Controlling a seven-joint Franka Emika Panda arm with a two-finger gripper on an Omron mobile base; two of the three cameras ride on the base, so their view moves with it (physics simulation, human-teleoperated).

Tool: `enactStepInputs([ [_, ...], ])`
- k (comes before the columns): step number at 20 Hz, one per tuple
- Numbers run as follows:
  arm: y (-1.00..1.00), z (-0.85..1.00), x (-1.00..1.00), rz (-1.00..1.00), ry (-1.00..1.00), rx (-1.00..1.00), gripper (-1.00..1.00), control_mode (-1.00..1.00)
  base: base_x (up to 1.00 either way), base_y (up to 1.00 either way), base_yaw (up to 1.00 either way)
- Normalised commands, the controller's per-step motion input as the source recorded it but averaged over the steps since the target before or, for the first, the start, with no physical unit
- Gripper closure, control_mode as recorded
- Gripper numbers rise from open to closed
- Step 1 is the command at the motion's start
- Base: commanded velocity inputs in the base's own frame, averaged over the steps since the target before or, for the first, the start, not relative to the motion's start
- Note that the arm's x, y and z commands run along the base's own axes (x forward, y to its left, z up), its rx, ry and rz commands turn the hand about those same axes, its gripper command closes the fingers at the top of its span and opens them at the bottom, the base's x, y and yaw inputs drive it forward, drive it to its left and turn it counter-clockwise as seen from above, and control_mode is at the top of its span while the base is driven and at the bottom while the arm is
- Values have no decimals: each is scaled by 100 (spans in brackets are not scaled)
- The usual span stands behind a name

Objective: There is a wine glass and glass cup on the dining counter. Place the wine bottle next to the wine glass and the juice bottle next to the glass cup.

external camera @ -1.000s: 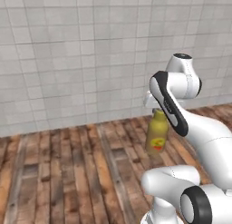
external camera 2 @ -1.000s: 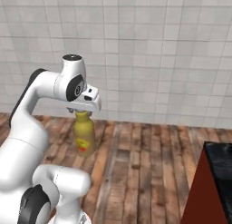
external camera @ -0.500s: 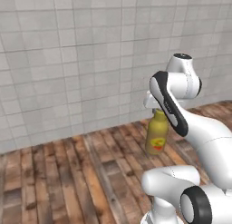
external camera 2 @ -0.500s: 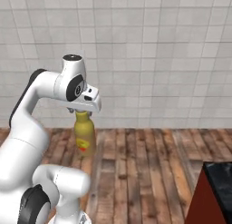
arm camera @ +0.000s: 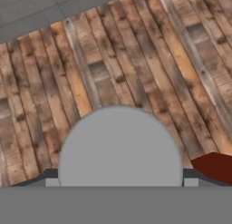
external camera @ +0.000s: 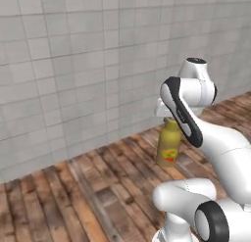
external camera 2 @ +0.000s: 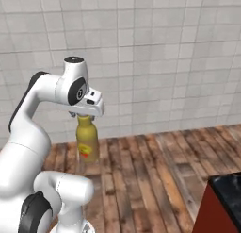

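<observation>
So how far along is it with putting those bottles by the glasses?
Nothing looks finished yet. In hand: the juice bottle hangs by its neck from the pincer, carried above the wooden floor. Left: set it beside the glass cup on the dining counter, whose dark corner shows nearby. No glasses or wine bottle are visible to judge.

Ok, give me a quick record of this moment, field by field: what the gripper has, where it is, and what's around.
gripper: shut on the juice bottle, clamped at its neck
bottle pose: upright, hanging below the hand, clear of the floor
bottle look: yellow-orange body, round red-and-yellow label
below: wooden plank floor
behind: grey tiled wall
dining counter: a black-topped red corner shows at lower right of the right base view
task state: juice bottle in carry, not yet placed
</observation>
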Motion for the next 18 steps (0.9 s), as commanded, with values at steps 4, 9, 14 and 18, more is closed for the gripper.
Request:
enactStepInputs([
  [4, 0, 0, 0, 0, 0, 0, 100, 100, 47, -16, -41],
  [9, 0, 0, 0, 0, 0, 0, 100, 100, 42, -16, -46],
  [14, 0, 0, 0, 0, 0, 0, 100, 100, 32, -13, -56],
  [18, 0, 0, 0, 0, 0, 0, 100, 100, 34, -10, -56],
])
